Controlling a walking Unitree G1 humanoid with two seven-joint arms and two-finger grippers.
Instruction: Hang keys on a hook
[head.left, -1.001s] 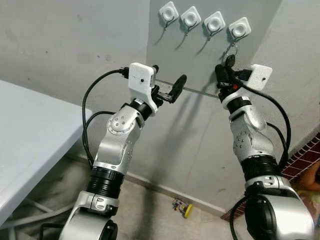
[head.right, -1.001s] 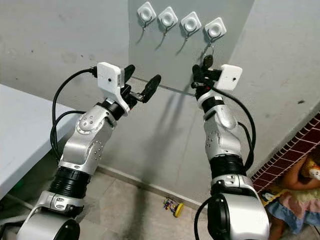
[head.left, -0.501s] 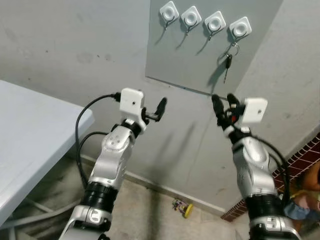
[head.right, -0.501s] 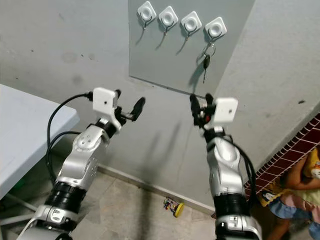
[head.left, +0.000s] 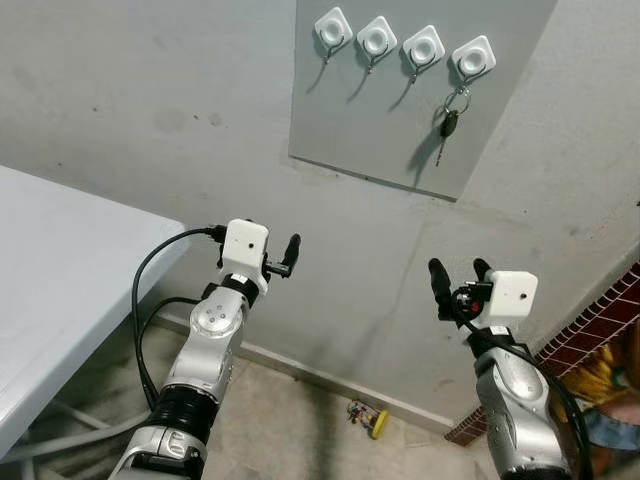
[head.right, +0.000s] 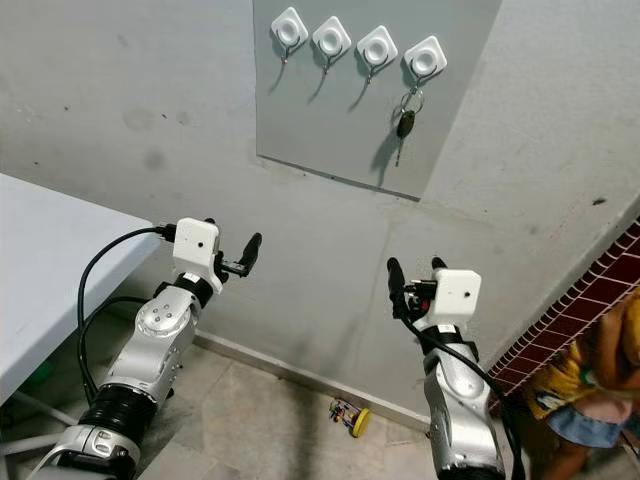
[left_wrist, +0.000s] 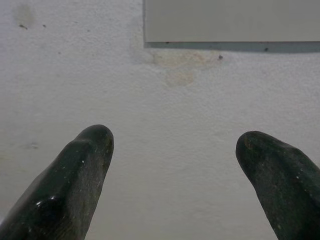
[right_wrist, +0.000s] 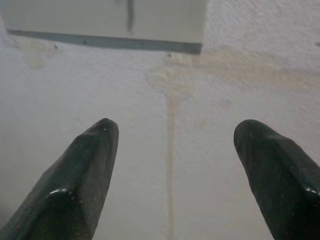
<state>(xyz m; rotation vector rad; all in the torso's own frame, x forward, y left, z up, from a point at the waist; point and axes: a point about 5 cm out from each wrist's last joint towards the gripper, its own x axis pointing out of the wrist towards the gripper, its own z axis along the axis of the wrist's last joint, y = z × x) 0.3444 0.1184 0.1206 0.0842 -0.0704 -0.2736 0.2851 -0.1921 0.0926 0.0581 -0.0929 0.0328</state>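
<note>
Keys (head.left: 447, 124) hanging plumb from rightmost hook (head.left: 472, 58) at panel's (head.left: 350, 120) upper right corner, well above nearer right tool (head.left: 455, 285), both tools spread, empty.

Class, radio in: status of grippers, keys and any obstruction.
Left gripper open, empty. Right gripper open, empty, below panel. Keys hanging on rightmost hook. Nothing in the way.

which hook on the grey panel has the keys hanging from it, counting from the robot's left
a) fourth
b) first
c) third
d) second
a) The keys dangle by their ring from the fourth hook, the one farthest to the robot's right on the grey panel; the other three hooks carry nothing, and both grippers are low, open and apart from the keys.
</note>
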